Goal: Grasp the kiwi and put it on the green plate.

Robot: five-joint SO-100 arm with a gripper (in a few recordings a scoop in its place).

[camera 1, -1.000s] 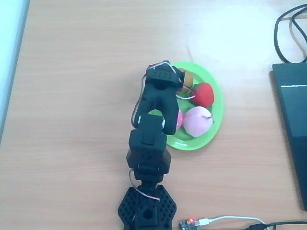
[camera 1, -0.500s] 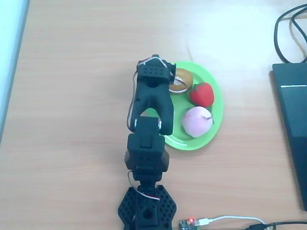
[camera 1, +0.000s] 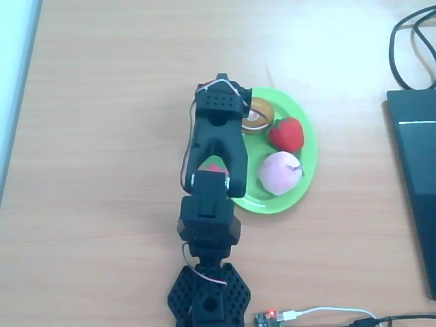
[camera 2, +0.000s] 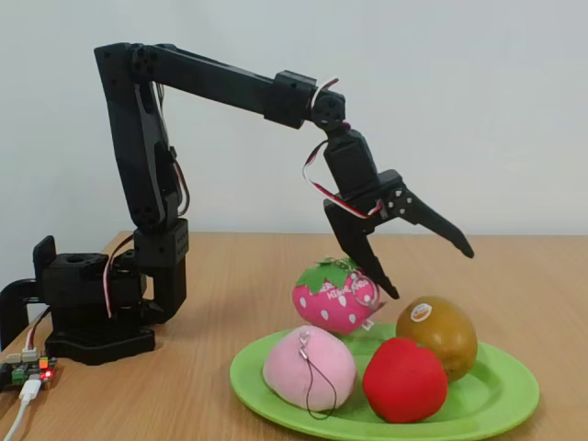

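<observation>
The black arm's fingers [camera 2: 423, 266] hung spread and empty beside the olive-brown oval toy kiwi [camera 2: 442, 333] — which lay on the lime-green shallow plastic plate [camera 2: 501, 402].

Gripper [camera 2: 418, 262]: shifted left in the overhead view, off the far-left part of the green plate [camera 1: 306, 178]; wrist block now over the plate's left rim rather than over most of the fruit. Jaws spread wide in the fixed view, empty, raised above the plate.

Kiwi [camera 1: 256, 116]: formerly mostly hidden under the wrist, now mostly uncovered; resting on the plate's far-left part, pale spot up.

Red fruit [camera 1: 286, 133]: earlier partly crossed by the arm's white wires, now fully exposed.

Strawberry [camera 1: 215, 167]: earlier showing at the arm's right edge, now a sliver seen through the gap in the arm.
</observation>
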